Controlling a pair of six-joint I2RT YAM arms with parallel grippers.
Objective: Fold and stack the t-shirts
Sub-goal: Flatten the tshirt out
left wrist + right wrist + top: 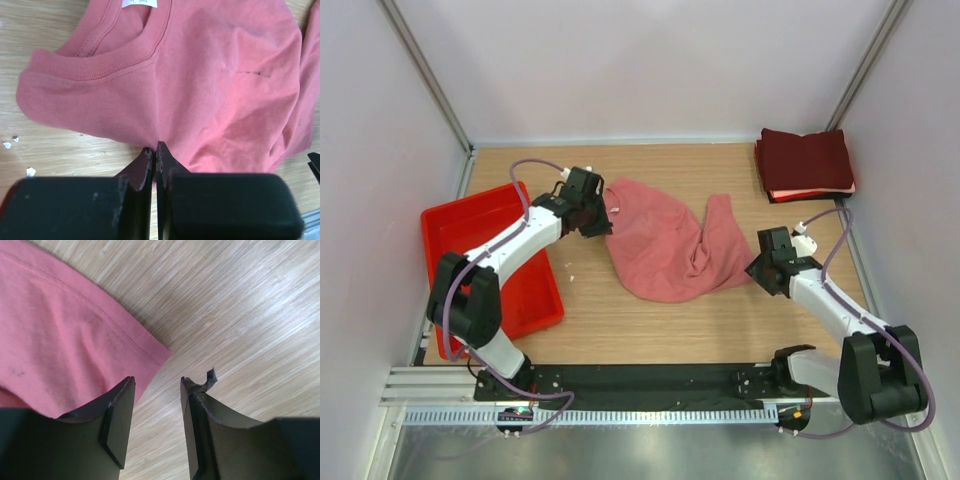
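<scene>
Salmon-pink t-shirt (665,250) lies crumpled on the surface (620,320). Left claw (155,149) clenches its collar-side edge, likely to spread it. Right claw (157,385) hangs released at its hem corner. Folded maroon t-shirts (805,160) sit beyond.

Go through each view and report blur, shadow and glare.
Top external: even, soft light, no hard shadows around the salmon-pink t-shirt. Left wrist: cloth and stitching sharp, the left gripper dark and soft-edged up close. Right wrist: table grain crisp, right gripper in shadow.
</scene>
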